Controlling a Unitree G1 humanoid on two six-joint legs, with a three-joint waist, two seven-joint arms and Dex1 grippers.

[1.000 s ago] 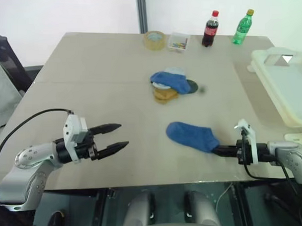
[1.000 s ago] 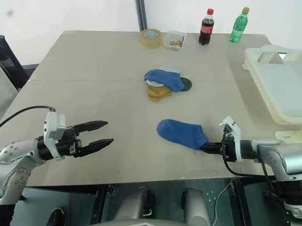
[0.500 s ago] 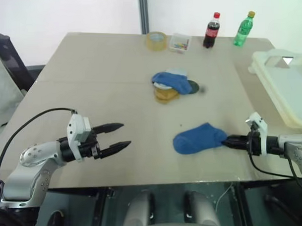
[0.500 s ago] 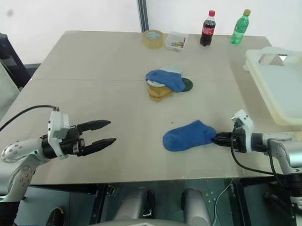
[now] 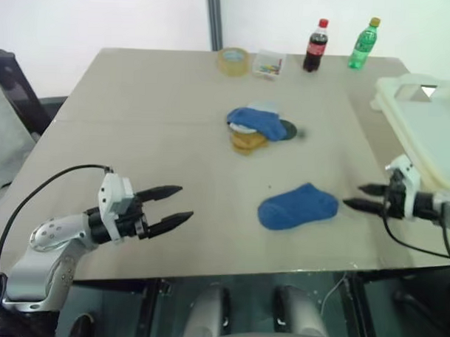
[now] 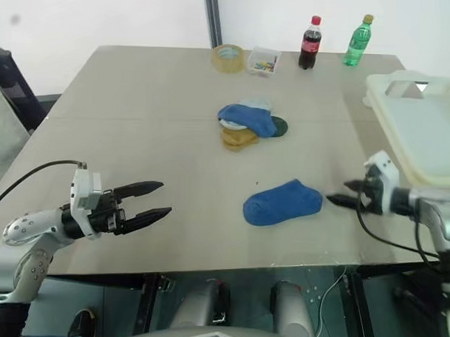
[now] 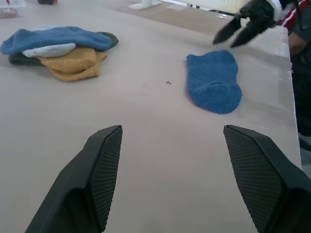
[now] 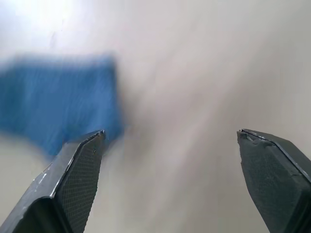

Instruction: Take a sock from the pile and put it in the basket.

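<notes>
So far one royal-blue sock (image 5: 296, 206) lies loose on the worktop (image 5: 138, 121), at five o'clock from the pile (image 5: 257, 127), just beside the right gripper (image 5: 363, 198), jaws wide and empty; left gripper (image 5: 175, 206) likewise, basket (image 5: 433, 139) at three o'clock unfilled.

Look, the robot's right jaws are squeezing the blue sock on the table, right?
Not quite. The right gripper has its jaws open and apart from the blue sock, which lies loose on the table. The right eye view shows the gap.
</notes>
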